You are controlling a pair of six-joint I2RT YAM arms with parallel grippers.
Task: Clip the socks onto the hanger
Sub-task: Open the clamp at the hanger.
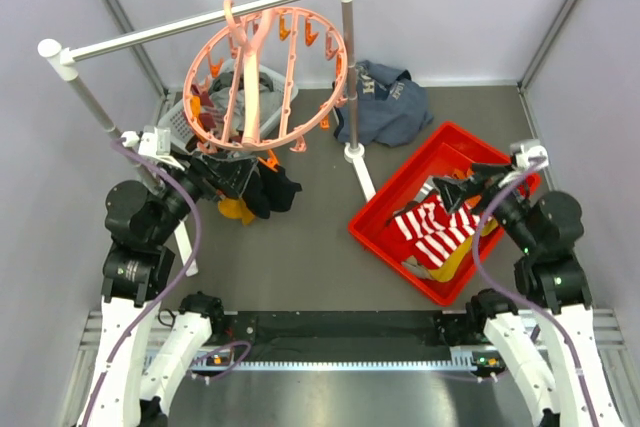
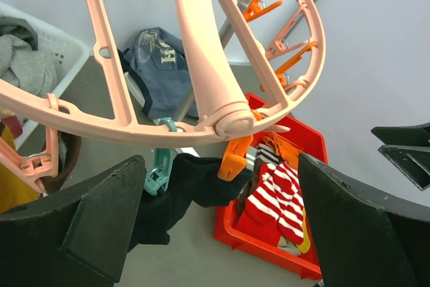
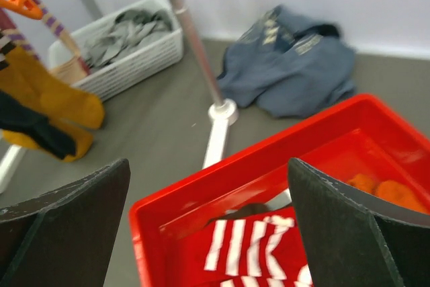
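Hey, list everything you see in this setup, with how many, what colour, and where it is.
hanger: one, salmon pink with orange pegs, hung on the rail
rail stand: one, white and grey, across the back
hung socks: a few, dark and mustard yellow, dangling below the hanger
bin: one, red, on the right
striped socks: a pile, red and white, in the bin
orange socks: count unclear, orange, in the bin
garment: one, navy, lying behind the bin
basket: one, white, back left
grey clothes: a heap, in the basket
left gripper: black, open, under the hanger
right gripper: black, open, over the bin
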